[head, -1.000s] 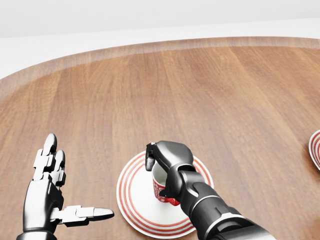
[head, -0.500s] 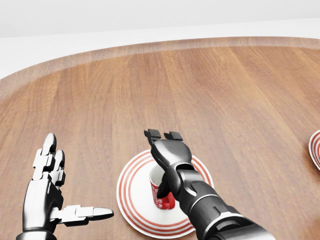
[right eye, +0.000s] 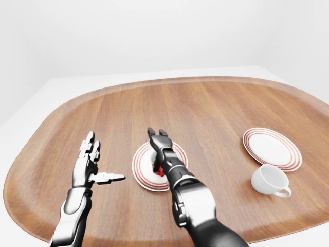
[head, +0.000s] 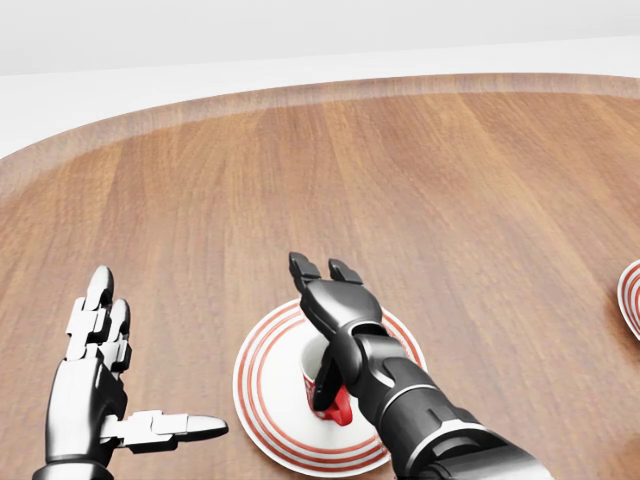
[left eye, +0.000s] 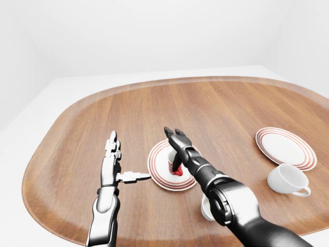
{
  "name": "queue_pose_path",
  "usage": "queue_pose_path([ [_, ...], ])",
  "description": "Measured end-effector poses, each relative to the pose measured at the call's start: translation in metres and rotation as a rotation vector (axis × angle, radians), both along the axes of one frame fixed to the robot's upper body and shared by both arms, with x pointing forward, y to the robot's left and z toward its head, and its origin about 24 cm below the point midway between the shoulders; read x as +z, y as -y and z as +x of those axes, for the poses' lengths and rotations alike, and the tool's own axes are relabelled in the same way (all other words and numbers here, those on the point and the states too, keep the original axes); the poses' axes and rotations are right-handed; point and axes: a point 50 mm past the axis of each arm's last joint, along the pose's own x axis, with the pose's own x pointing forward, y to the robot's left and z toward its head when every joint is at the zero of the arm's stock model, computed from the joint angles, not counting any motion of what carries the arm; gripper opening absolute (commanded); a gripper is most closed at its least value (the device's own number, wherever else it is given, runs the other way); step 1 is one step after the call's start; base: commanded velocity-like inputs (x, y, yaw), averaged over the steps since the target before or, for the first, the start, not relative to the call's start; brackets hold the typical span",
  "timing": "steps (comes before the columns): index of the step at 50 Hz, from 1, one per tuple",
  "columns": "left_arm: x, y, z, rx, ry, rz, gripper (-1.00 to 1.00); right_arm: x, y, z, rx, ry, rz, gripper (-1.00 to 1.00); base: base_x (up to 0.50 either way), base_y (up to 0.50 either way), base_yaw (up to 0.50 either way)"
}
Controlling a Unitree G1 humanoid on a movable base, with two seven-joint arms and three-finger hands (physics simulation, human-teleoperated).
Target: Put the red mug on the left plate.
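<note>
My left hand (head: 95, 385) hung spread and empty, near left. The small glossy red ceramic mug (head: 330, 392) stood on the left red-ringed white plate (head: 265, 385); my right hand (head: 335, 300) was splayed above it, holding nothing. It looked rigid, slick, breakable, best pinched across the rim. Far right sat another ringed plate (left eye: 285, 146).

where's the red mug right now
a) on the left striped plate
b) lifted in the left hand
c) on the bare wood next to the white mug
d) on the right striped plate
a: the red mug sits on the left plate, partly hidden by the right hand, whose fingers are spread open above it.
</note>
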Motion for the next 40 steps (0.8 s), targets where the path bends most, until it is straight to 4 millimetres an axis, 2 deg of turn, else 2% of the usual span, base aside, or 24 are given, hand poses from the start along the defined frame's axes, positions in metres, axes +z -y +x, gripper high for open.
queue_pose_path([
  [5, 0.002, 0.0, -0.001, 0.0, 0.007, 0.001, 1.0, 0.022, -0.005, 0.014, 0.035, -0.102, 0.062, 1.0, 0.0, 0.0, 0.0],
  [10, 0.003, 0.001, -0.002, -0.001, 0.015, 0.002, 1.0, 0.068, -0.009, 0.036, 0.094, -0.165, 0.15, 1.0, 0.0, 0.0, 0.0],
  [14, 0.005, 0.002, -0.003, -0.003, 0.019, 0.003, 1.0, 0.114, -0.01, 0.051, 0.148, -0.188, 0.226, 1.0, 0.0, 0.0, 0.0],
  [20, 0.006, 0.002, -0.004, -0.003, 0.027, 0.003, 1.0, 0.2, -0.005, 0.065, 0.22, -0.137, 0.348, 1.0, 0.0, 0.0, 0.0],
  [25, 0.008, 0.002, -0.005, -0.004, 0.033, 0.003, 1.0, 0.244, 0.0, 0.066, 0.269, -0.093, 0.397, 1.0, 0.0, 0.0, 0.0],
  [32, 0.008, 0.002, -0.004, -0.004, 0.036, 0.002, 1.0, 0.276, 0.02, 0.065, 0.288, -0.033, 0.421, 1.0, 0.0, 0.0, 0.0],
  [40, 0.008, 0.003, -0.003, -0.005, 0.032, 0.003, 1.0, 0.28, 0.053, 0.06, 0.24, 0.054, 0.434, 1.0, 0.0, 0.0, 0.0],
])
